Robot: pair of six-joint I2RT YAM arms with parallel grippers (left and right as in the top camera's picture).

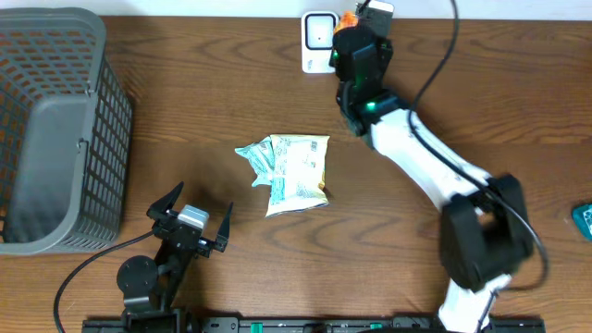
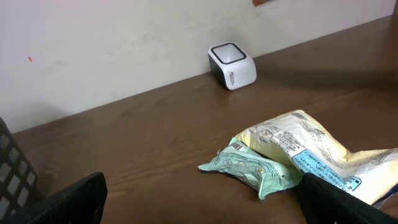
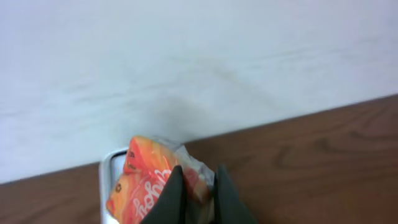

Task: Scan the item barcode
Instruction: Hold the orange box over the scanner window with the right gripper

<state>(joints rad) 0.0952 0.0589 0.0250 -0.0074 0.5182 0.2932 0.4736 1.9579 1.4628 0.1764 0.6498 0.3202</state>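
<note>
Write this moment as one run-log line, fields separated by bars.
right pincer: shut on orange packet, held at scanner | left pincer: open, empty

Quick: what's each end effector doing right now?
Left end effector: open, empty.
Right end effector: shut on the orange packet.

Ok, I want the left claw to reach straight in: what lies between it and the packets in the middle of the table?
Nothing: the overhead view shows bare table between the left claw and the packets.

Grey mesh basket at left of wooden table, pale snack packets mid-table
</note>
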